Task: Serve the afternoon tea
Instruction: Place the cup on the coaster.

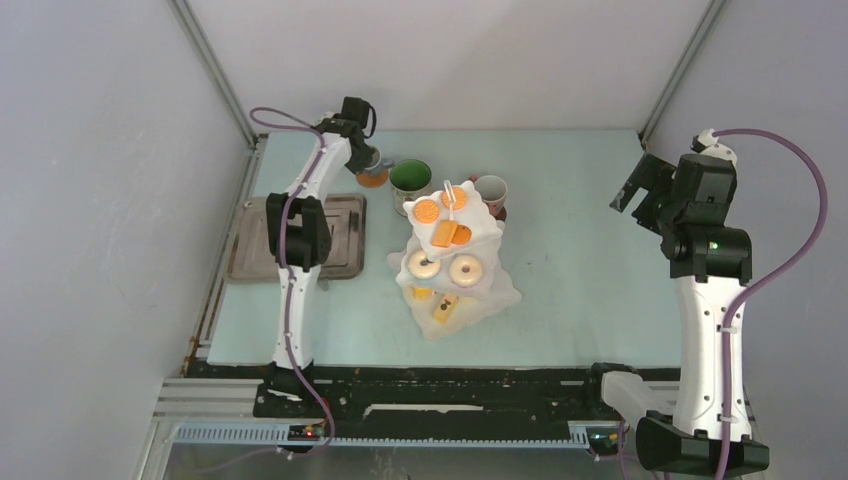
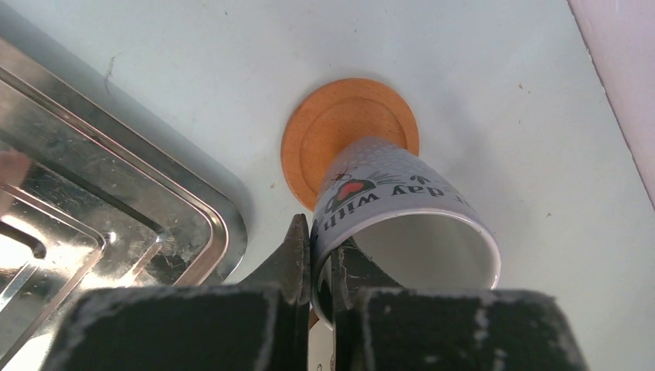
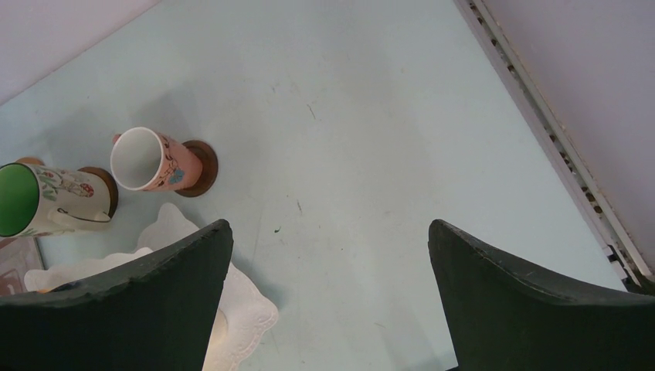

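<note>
So the left gripper (image 2: 320, 259) was pinched tight on the rim of the small pale mug (image 2: 402, 205), one finger inside the wall and one outside. The mug's base was down on an orange coaster (image 2: 328, 131) just beside the grey tray (image 2: 116, 201). The right gripper (image 3: 328, 232) was spread wide with nothing in it, over the right side of the table (image 1: 580, 270), well apart from the white three-tier stand (image 1: 500, 293) in the middle, and the green-inside mug (image 1: 410, 178) and pink mug (image 1: 491, 190) sat on brown coasters (image 3: 202, 168) just behind that stand.
</note>
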Controlling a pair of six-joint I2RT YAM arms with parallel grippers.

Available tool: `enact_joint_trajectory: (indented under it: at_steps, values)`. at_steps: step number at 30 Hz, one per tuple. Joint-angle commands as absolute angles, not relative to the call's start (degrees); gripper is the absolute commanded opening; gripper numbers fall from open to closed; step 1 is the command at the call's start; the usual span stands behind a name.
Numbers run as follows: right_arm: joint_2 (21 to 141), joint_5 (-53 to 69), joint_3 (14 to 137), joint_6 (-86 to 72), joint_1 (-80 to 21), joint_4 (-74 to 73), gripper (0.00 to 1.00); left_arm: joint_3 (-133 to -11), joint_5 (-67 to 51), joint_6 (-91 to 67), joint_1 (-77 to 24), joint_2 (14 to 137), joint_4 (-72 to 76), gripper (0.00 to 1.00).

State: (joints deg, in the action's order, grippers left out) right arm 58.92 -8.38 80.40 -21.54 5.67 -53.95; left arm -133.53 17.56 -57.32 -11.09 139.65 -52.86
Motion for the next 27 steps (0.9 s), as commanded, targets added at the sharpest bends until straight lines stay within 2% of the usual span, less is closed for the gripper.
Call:
enact_joint_trajectory:
  at_steps: [1, 10, 27]
  values:
    - [58.7, -8.7, 82.3, -21.4, 6.5, -53.4, 1.0, -137.1, 17.6, -59.5, -10.9, 139.4, -51.3, 0.0]
    - [58.8, -8.1, 81.4, -22.6, 6.8, -52.1, 1.0, -134.9, 18.6, -60.2, -11.0, 136.8, -52.6, 0.0]
    - [57.6, -8.5, 81.1, -23.1, 6.9, -52.7, 1.0, -132.7, 17.4, -61.6, -10.4, 136.3, -53.3, 0.14]
